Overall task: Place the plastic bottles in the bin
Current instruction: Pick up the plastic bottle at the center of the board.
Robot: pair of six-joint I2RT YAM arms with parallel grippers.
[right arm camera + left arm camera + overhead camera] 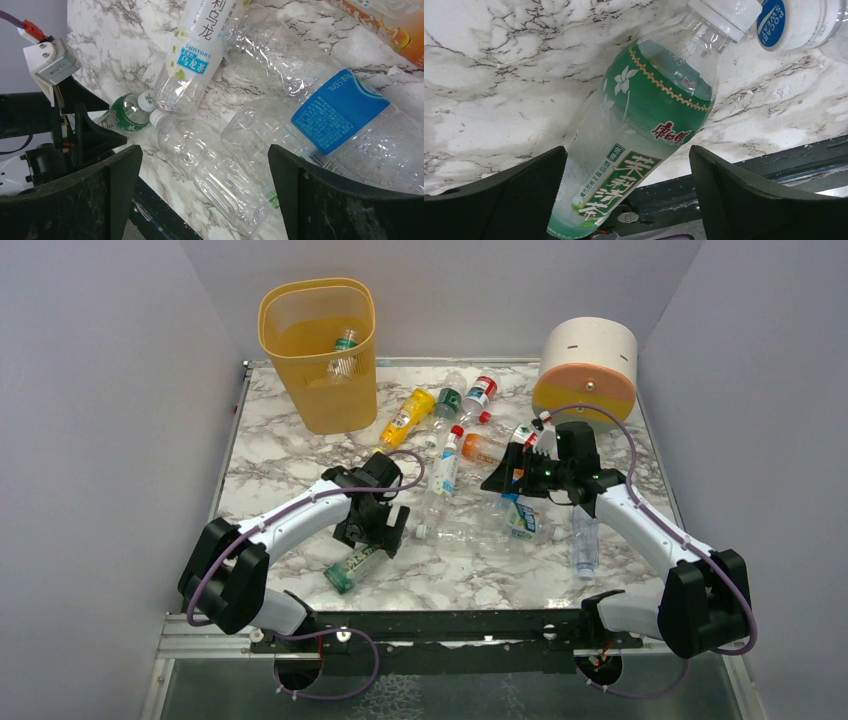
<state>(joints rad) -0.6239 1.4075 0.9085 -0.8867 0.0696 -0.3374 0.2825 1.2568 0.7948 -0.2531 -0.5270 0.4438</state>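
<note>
Plain pale grey walls (90, 390) enclose a marble-look tabletop (285, 455) on three sides. Below its near edge, possibly dark flooring (470, 695).

A lab booth: grey walls (110, 410) enclose a marble-patterned table (290, 455) with 2 robot arms (290, 515).

The bin (340, 405) stands at the far left corner of the table (270, 455), with one bottle (345, 346) inside it. The drum (588, 365) sits at the far right corner. A cluster of bottles (446, 465) lies across the middle, in front of both. A lone bottle (354, 566) lies at the near left, and a last bottle (585, 540) at the near right.
</note>
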